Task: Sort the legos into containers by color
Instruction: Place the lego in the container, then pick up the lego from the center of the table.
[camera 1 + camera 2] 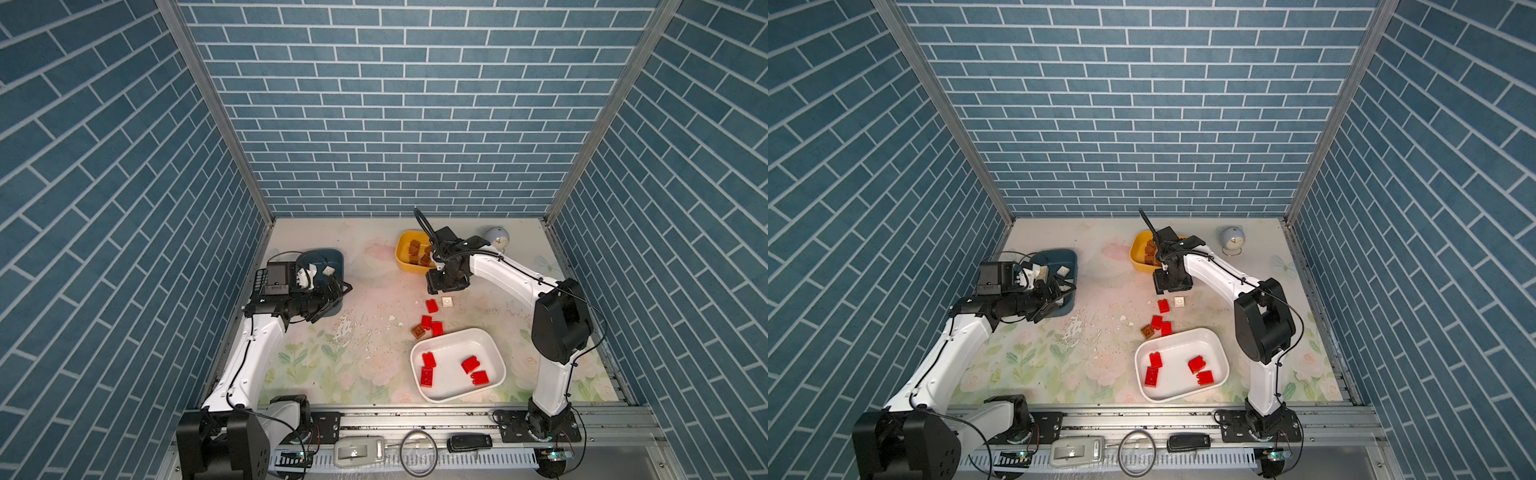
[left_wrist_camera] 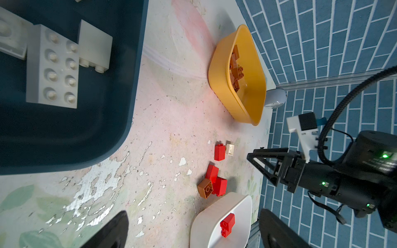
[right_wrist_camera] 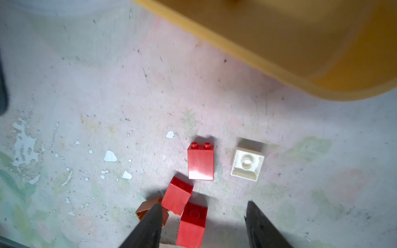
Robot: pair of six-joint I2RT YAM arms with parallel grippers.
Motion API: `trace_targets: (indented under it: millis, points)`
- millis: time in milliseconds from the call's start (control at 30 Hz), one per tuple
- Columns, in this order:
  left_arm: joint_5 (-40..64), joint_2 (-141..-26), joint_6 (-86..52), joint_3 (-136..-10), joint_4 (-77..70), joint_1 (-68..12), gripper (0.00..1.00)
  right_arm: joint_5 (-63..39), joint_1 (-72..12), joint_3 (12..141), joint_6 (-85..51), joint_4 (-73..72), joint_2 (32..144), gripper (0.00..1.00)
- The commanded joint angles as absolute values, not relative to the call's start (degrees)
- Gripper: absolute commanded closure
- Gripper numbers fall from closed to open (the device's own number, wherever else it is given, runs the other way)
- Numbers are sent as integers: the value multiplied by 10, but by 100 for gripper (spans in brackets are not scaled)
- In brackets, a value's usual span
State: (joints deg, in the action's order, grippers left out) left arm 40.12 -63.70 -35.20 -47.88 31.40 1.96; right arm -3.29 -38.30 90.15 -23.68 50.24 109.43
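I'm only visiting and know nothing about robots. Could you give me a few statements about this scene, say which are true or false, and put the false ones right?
1. The white plastic tub holds only red studded bricks. True.
2. The yellow plastic tub holds white bricks. False: it holds brown bricks.
3. One brown brick lies loose on the table. True.
4. The right gripper is clamped on a red brick. False: its jaws stand open and empty.
5. The dark teal plastic tub is empty. False: white bricks lie in it.
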Motion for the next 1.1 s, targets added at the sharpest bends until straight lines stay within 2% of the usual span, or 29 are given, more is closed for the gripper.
trace_targets:
  millis: [0,67,200,667,933,1067]
  points:
    - [399,-638,-346,-478,321,18,4,-2,-395,886,-277,473,1103,41]
    - [399,-639,-346,-477,322,18,4,11,-403,886,-273,468,1115,40]
    - [398,-637,-348,-474,317,18,4,17,-406,874,-278,451,1141,48]
    - [400,-640,-345,-474,318,18,4,37,-415,871,-268,436,1201,56]
    - [400,-639,-345,-470,316,18,4,48,-417,855,-266,446,1192,75]
    - [404,-640,-348,-471,314,17,4,50,-417,856,-255,470,1151,78]
